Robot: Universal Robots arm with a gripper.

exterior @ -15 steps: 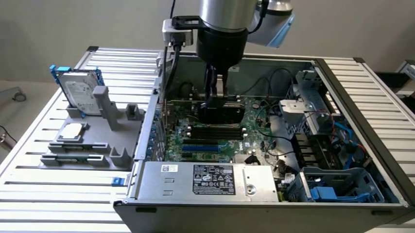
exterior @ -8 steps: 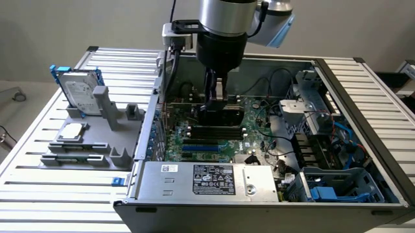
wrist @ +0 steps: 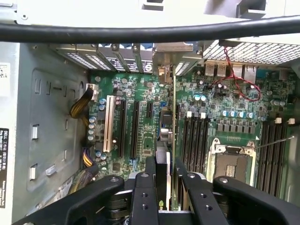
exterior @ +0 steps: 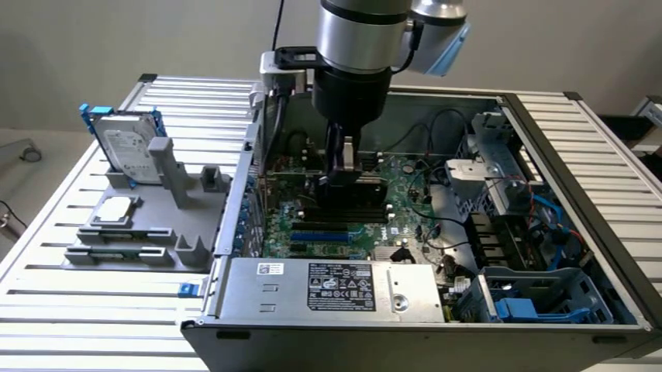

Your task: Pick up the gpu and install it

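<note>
Open computer case on slatted table. Fixture tray beside it, at the exterior view's left; hard drive upright at the tray's far end. In case: motherboard on floor; power supply at near wall; gpu on edge over motherboard, between the gripper fingers.

Hand around gpu — low inside computer case

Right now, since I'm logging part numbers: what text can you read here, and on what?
No part number reads clearly.
Black label on the power supply: print too small.
White sticker beside it: too small.
Label on the hard drive: blurred.
Black sticker on the case wall: "DELL", the rest too small.
</note>
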